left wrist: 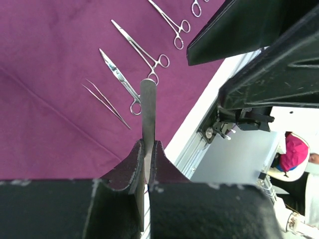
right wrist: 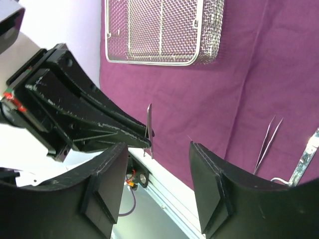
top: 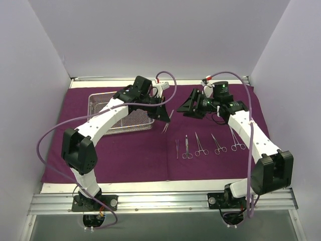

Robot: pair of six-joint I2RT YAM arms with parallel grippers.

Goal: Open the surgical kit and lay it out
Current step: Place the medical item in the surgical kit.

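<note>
The deep-purple cloth wrap (top: 125, 155) lies spread flat on the table. The silver wire-mesh tray (top: 98, 98) stands on it at the back left and also shows in the right wrist view (right wrist: 164, 30). My left gripper (top: 163, 114) is shut on a slim flat steel instrument (left wrist: 148, 109) and holds it above the cloth, just right of the tray. My right gripper (top: 186, 107) is open and empty, facing the left gripper from the right; the held instrument (right wrist: 148, 130) shows just beyond its open jaws. Several steel instruments (top: 199, 144) lie in a row on the cloth.
The row on the cloth runs from thin tweezers (top: 176, 148) to ring-handled forceps (top: 236, 141), nearer than both grippers. The cloth's front edge meets a white strip and a metal rail (top: 160, 201). White walls enclose the back and both sides.
</note>
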